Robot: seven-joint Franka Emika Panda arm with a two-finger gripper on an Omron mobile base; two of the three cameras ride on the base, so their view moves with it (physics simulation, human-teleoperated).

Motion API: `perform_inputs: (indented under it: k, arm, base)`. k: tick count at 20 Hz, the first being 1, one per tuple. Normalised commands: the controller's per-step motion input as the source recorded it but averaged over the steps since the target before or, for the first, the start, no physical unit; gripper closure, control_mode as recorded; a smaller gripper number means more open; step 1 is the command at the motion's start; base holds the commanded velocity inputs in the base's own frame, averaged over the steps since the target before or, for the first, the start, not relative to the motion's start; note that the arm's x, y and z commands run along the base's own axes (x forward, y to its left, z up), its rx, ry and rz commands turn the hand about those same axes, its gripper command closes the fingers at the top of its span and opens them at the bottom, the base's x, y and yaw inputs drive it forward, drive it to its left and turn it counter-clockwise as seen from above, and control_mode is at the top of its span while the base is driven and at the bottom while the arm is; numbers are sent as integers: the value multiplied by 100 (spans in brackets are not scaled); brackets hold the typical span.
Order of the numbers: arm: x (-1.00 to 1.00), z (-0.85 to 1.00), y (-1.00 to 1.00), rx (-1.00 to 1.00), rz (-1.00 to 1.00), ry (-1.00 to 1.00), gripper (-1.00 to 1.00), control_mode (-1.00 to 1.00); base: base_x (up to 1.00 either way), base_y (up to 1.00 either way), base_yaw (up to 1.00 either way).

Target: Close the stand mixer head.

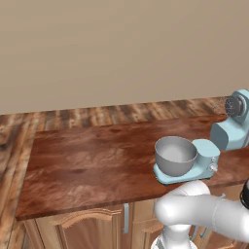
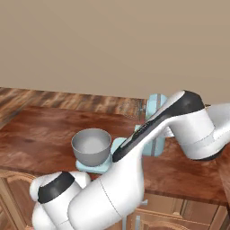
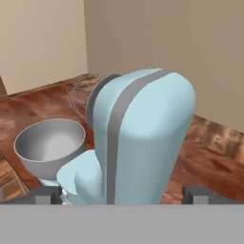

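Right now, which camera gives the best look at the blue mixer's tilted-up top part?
The hand view: the stand mixer head fills its middle, seen from behind, raised above the bowl. The left base view catches its front hub and much of its blue body, cut off at the right edge; in the right base view the arm covers most of it.

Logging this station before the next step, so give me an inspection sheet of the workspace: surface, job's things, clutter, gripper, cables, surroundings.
Surface: wooden counter, over wooden cabinet doors.
Job's things: stand mixer head, pale blue with a grey stripe, tilted up and back, not closed; dark hub raised above the counter, whisk clear of the bowl.
Clutter: grey metal bowl seated on the mixer base, looks empty.
Gripper: gripper open, fingertips either side of the raised head's rear, contact cannot be judged.
Cables: nothing seen.
Surroundings: plain beige wall, wood plank floor.
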Motion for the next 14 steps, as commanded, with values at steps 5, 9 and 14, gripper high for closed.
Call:
perform_inputs:
  k: [5,9,14]
  arm:
    - [40,-5,-5,-4,18,-12,-100,-100]
    - [51,0,-14,0,17,0,-100,-100]
    - [20,-16,15,0,22,0,-100,-100]
  base:
    - [0,0,0]
    - [0,0,0]
    - [0,0,0]
